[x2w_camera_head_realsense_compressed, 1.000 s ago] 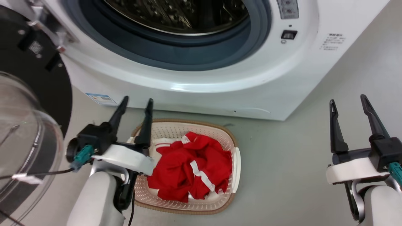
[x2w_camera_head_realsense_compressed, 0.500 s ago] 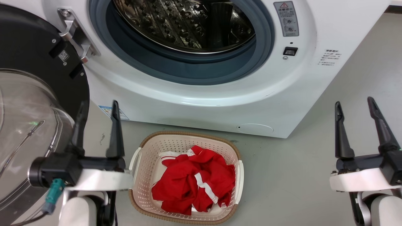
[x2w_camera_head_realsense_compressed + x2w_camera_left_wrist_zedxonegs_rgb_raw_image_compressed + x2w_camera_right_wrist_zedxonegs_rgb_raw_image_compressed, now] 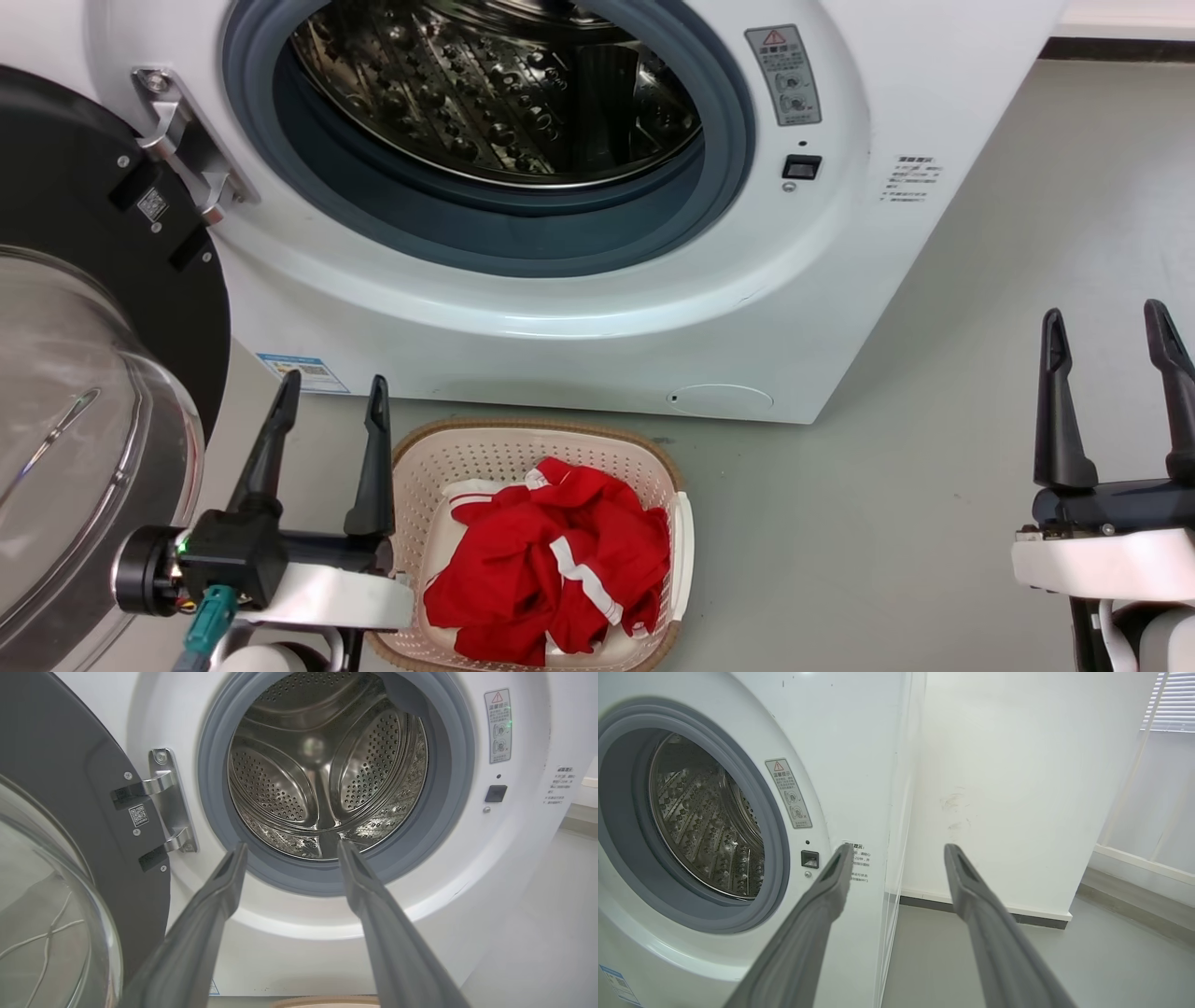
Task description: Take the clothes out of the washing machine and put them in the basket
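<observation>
The red clothes [image 3: 551, 560] with white trim lie bunched in the cream basket [image 3: 653, 467], which stands on the floor in front of the washing machine [image 3: 840, 233]. The machine's door [image 3: 84, 308] hangs open to the left and its steel drum [image 3: 485, 93] [image 3: 327, 779] [image 3: 710, 826] shows bare metal. My left gripper [image 3: 331, 387] [image 3: 289, 847] is open just left of the basket, fingers pointing at the machine, nothing between them. Over bare floor at the far right, my right gripper [image 3: 1106, 313] [image 3: 899, 849] is also open and holds nothing.
Grey floor [image 3: 887, 523] stretches right of the basket and beside the machine. A white wall [image 3: 1017, 788] with a dark baseboard stands past the machine's right side. The glass bulge [image 3: 65, 439] of the open door sits close to my left arm.
The head view has shifted, showing more of the drum and pushing the basket lower. My left gripper has swung from over the basket's left rim to beside it. The clothes lie unchanged.
</observation>
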`<state>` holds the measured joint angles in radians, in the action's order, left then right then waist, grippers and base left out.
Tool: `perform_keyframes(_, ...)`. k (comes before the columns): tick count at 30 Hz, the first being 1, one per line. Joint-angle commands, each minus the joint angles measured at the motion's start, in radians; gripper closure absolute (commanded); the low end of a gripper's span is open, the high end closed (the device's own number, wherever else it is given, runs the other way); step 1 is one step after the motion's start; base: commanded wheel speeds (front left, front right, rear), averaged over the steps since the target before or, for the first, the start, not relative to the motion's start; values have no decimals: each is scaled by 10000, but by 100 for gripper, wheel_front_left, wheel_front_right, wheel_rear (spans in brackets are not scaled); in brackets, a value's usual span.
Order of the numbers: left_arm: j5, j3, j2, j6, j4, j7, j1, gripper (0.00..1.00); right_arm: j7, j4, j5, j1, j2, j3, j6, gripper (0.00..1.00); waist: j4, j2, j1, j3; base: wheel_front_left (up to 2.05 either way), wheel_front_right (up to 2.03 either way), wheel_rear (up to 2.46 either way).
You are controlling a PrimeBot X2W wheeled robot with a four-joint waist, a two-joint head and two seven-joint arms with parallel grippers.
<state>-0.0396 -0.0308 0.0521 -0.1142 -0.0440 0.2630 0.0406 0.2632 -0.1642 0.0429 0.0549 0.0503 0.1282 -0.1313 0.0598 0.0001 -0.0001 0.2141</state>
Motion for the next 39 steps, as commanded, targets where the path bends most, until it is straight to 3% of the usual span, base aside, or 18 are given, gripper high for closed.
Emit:
perform_keyframes(1,58,55,-19,27,55,26,-149,0,23,-39,-48,-130,-3,-3,9,0,-53,-1,1,-51,0,0,0)
perform_keyframes(26,483,776,-13,215,557,26,167,0,25,145,-81,-196,-1,-140,11,0,-42,-1,1,-588,0,0,0)
perform_keyframes(39,576,1244,96,420,935,26,87,0,23,304,57,-397,-1,-82,11,0,395,-1,1,-1204,0,0,0)
